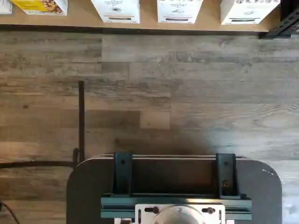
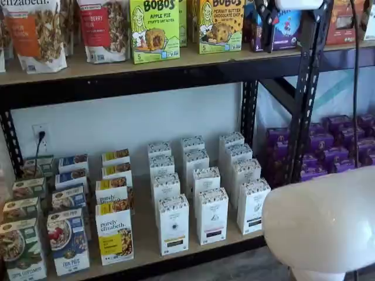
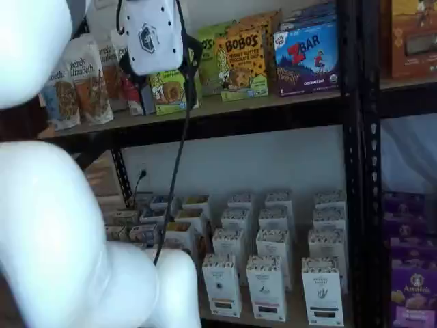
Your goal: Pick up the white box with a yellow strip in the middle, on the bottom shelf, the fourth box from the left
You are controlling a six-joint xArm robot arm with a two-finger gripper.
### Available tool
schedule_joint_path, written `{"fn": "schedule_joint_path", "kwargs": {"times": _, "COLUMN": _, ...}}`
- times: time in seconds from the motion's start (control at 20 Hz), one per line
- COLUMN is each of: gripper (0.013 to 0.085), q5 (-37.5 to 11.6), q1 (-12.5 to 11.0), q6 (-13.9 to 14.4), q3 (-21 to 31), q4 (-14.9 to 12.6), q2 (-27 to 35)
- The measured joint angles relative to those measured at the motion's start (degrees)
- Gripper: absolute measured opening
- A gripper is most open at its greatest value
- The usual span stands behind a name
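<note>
white box (image 2: 173,225): front carton of the leftmost white column on the bottom shelf (image 2: 193,257), the one with the yellow-gold band low on its face. It also shows in the other shelf view (image 3: 222,285)
neighbours: a purely elizabeth box (image 2: 114,234) just beside it on one side and the pink-band carton (image 2: 212,216) on the other, with more white cartons lined up right behind it
how it stands: upright, long axis vertical, narrow front facing out over the shelf's black rail
claw (image 2: 268,32): way up by the upper shelf (image 2: 176,67), in front of the snack boxes. The fingers are hard to read in the shelf views, but I'd call them spread as wide as they go, with nothing in them
which way to go: the box sits well below the claw and off toward the granola side, so my guess is a big drop plus a sideways shift before reaching in
wrist view: mostly floor (image 1: 149,93), with just the bottoms of a few cartons at the shelf edge
watch out: tight spacing, so the fingers could bump either neighbour
</note>
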Motion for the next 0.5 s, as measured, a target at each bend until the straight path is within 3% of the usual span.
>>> {"fn": "schedule_joint_path", "kwargs": {"times": 0.5, "gripper": 0.085, "q5": 0.28, "q1": 0.87, "q6": 0.51, "q3": 0.2, "q4": -0.78, "q2": 0.8}}
